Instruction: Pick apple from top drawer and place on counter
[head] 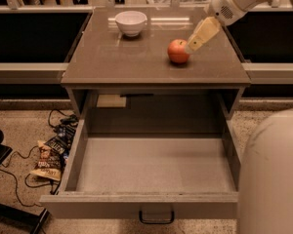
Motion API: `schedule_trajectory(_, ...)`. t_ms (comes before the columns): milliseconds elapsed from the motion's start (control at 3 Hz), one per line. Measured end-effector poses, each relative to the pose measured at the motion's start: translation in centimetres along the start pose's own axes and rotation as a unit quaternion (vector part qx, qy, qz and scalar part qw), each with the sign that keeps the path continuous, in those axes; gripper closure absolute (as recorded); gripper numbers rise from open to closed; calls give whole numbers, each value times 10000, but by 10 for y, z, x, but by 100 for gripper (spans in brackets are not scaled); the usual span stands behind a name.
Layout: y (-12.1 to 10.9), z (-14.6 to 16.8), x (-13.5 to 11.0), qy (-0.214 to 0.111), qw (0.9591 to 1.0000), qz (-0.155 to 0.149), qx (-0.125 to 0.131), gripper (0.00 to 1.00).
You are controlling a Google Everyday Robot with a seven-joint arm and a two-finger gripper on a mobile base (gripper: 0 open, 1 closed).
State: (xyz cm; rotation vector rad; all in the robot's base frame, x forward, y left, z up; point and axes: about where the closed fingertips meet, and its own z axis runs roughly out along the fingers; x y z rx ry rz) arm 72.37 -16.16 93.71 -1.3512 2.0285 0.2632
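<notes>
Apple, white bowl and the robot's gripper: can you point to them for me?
apple (178,51), camera view, middle of its red skin, resting on the counter (112,62).
white bowl (131,24), camera view, its outer wall.
gripper (192,44), camera view, its tan lower end, close beside the apple.

You have the small round red-orange apple (177,51) sitting on the glossy brown-grey counter (132,60), right of centre. Your cream-coloured gripper (194,43) slants down from the upper right, its tip just beside the apple's upper right side. The round white bowl (131,22) stands near the back. Below, the wide grey top drawer (156,165) is pulled out.
</notes>
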Motion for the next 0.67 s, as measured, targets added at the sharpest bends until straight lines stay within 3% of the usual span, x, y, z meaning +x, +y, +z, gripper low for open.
schedule_trajectory(333,14,-70,3,175,9978,-454,443,0)
schedule_trajectory(667,25,-145,18,369,9888,-399,1390,0)
